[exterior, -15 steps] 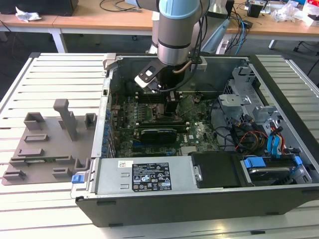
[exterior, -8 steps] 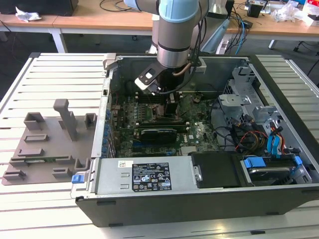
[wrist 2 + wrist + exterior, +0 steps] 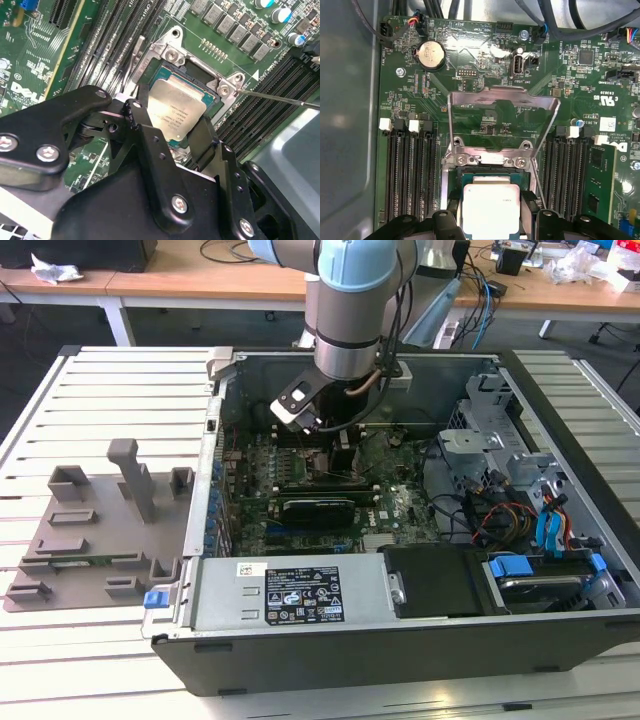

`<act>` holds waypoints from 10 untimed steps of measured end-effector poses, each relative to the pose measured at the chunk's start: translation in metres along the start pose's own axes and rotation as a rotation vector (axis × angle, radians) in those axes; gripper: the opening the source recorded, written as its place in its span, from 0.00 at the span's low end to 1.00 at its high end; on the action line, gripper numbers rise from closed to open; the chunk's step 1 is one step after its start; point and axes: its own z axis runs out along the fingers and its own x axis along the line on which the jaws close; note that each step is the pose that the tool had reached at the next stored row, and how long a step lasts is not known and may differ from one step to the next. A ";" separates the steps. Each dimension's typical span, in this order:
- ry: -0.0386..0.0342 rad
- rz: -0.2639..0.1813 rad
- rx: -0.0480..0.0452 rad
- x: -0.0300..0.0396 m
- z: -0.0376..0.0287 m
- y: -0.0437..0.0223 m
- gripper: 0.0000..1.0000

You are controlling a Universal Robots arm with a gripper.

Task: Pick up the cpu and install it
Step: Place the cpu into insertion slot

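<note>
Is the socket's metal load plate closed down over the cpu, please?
No, in the first wrist view the load plate stands raised upright beyond the cpu, whose silver top is uncovered.

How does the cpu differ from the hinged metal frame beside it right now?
The cpu is a solid pale square plate; the metal frame is a hollow bracket. The cpu lies roughly flat, held by the gripper; the metal frame stands swung up. Both look silver-grey.

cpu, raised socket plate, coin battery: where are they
cpu (image 3: pixel 491 210), first wrist view, middle of its metal top.
raised socket plate (image 3: pixel 535 101), first wrist view, its wide crossbar.
coin battery (image 3: pixel 431 54), first wrist view, centre of its face.
</note>
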 end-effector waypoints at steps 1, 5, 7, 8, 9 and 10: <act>-0.0001 0.000 0.0001 0.0002 0.0002 0.0000 0.55; 0.0000 0.002 0.0001 0.0004 0.0013 0.0000 0.55; 0.0001 0.002 0.0000 0.0004 0.0014 0.0000 0.55; 0.0001 0.001 0.0000 0.0004 0.0014 0.0001 0.55; -0.0001 0.002 -0.0001 0.0004 0.0014 0.0001 0.55; 0.0002 0.001 -0.0005 0.0004 0.0015 0.0001 0.56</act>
